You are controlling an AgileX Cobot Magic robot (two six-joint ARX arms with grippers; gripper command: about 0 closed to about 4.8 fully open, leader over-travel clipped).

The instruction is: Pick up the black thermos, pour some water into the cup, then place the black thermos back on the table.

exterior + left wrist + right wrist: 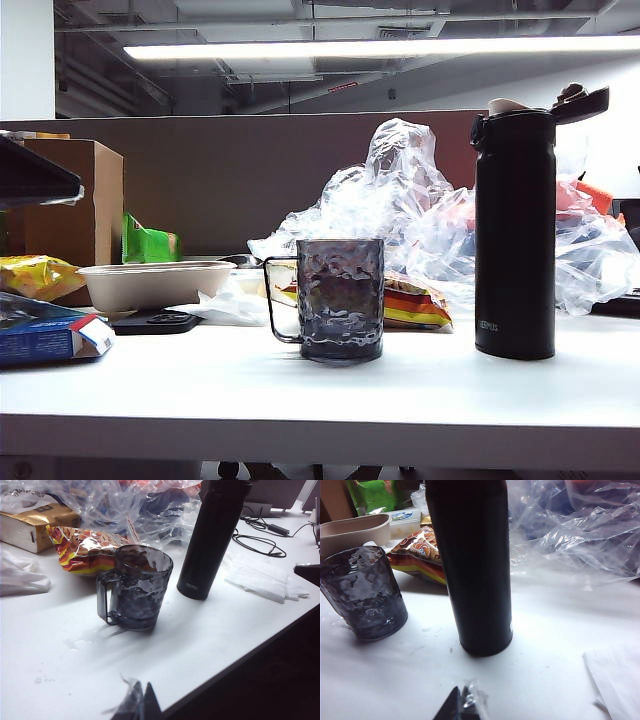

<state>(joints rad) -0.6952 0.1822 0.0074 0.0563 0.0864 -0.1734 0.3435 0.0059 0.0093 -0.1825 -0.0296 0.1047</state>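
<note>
Very little of the robot shows. In the left wrist view, the left gripper (pixel 139 702) appears only as dark pointed fingertips wrapped in crinkled clear plastic film. In the right wrist view, the right gripper (pixel 462 705) looks alike: black tapered tips, pressed together, with glossy transparent wrap. The exterior view shows only the left gripper, dark at the left edge.

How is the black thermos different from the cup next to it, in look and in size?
The black thermos is tall, slim and clearly higher than the cup, which is short and wide. The thermos is matte and opaque; the cup is dark grey, see-through, with dimpled walls. The cup has a thin handle on its side; the thermos has none, but carries a hinged lid, flipped open. Both stand upright on the white table, apart, neither held by a tool.
</note>
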